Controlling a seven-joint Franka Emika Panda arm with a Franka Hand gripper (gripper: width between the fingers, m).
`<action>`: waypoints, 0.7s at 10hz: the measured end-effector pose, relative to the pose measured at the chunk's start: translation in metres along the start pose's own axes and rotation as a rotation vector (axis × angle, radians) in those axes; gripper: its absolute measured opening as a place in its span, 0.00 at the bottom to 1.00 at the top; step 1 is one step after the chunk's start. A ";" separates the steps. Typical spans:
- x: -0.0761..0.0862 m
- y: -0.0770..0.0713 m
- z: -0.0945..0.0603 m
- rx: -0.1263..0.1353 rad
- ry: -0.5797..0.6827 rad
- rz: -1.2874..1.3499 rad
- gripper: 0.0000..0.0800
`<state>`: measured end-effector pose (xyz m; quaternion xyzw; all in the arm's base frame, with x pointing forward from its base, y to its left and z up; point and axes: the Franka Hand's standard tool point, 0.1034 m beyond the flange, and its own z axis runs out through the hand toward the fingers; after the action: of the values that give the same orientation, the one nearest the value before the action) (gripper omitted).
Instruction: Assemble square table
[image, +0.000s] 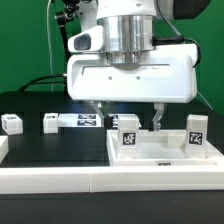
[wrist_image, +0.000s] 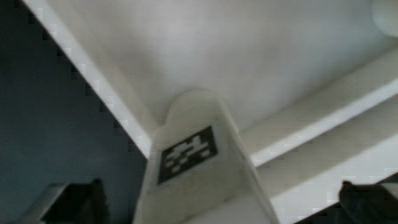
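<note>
**Position of parts.** The square tabletop (image: 160, 158) lies flat on the surface (image: 40, 145), rim upward, near the front edge toward the exterior view's right. This orientation appears to be chosen so that the legs can be fitted from above. One leg (image: 127, 135) stands upright in the tabletop at its near corner on the exterior view's left. A second leg (image: 196, 131) stands upright along the same near edge, toward the exterior view's right. Both appear seated, but how firmly cannot be told. Two legs are not yet fitted: one loose leg (image: 50, 123) and another loose leg (image: 12, 124) lie on the surface well apart from the tabletop, toward the exterior view's left. The marker board (image: 86, 121) lies between them and the tool. The border rail (image: 50, 182) runs along the front edge.

**Tool state.** The tool (image: 128, 123) hangs vertically over the first leg with its jaws spread wide. One finger stands on each side of the leg, with a visible gap at both sides. The tool holds nothing and touches nothing.

**Wrist view.** The leg (wrist_image: 192, 150) rises between the two dark fingertips (wrist_image: 71, 200), centred in the tool (wrist_image: 217, 205), with the white tabletop (wrist_image: 267, 50) behind it. The centred, upright alignment suits either a grip on this leg or a straight lift clear of it. Which applies cannot be told.
</note>
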<state>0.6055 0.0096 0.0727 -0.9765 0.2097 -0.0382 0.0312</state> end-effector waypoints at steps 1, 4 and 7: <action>0.000 0.000 0.000 -0.006 0.001 -0.090 0.81; 0.001 0.002 0.000 -0.015 0.001 -0.251 0.81; 0.001 0.003 0.000 -0.030 -0.001 -0.427 0.81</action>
<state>0.6051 0.0061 0.0725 -0.9992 -0.0012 -0.0403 0.0082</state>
